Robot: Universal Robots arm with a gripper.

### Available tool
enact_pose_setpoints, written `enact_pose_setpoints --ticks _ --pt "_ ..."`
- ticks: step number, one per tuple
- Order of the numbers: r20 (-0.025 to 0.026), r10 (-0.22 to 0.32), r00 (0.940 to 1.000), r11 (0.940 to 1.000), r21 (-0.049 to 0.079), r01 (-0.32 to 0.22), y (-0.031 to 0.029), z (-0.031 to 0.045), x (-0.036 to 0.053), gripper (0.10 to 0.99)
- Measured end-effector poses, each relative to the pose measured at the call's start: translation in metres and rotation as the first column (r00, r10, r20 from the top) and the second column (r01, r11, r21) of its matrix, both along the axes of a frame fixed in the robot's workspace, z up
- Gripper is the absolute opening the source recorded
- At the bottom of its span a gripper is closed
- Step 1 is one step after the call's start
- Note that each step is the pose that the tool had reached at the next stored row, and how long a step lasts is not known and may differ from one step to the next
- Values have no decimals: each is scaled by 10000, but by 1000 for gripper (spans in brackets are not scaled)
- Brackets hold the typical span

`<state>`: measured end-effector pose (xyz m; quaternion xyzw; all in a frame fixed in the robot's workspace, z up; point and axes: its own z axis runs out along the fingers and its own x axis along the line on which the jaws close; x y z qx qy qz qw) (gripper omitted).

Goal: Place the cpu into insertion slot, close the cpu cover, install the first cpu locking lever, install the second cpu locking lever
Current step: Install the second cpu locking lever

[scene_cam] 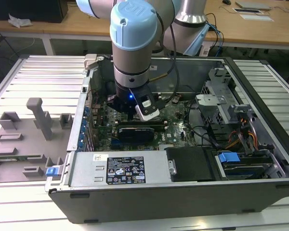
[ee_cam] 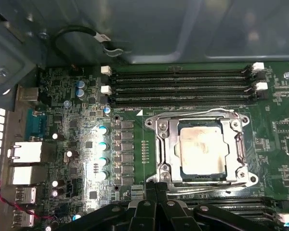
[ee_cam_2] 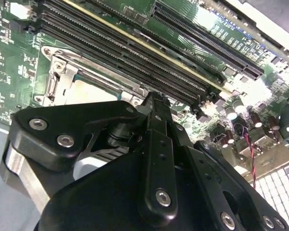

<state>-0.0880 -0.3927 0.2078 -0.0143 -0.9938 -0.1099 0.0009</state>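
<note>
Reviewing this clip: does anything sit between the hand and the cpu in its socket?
Only the cpu cover and a lever do. In the first wrist view the cpu lies seated in the insertion slot, framed by the cpu cover closed around it. The hand sits at the socket's edge, with the cover frame and lever between.

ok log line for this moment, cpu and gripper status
silver square cpu: seated in socket | grey metal cover frame: down around it | black gripper: shut, empty, at socket edge
</note>
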Motion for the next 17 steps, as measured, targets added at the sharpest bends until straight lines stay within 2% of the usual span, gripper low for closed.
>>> enact_pose_setpoints --ticks 4,9,13,15,17 --pt "1 26 10000 10000 1 -26 16 -37 0 106" --pt "2 33 10000 10000 1 -33 85 -70 -7 106" --pt "0 34 10000 10000 -2 -34 85 -90 -23 106" --pt "-1 35 10000 10000 -3 -35 85 -92 -25 106" --pt "3 34 10000 10000 3 -34 85 -49 -25 106"
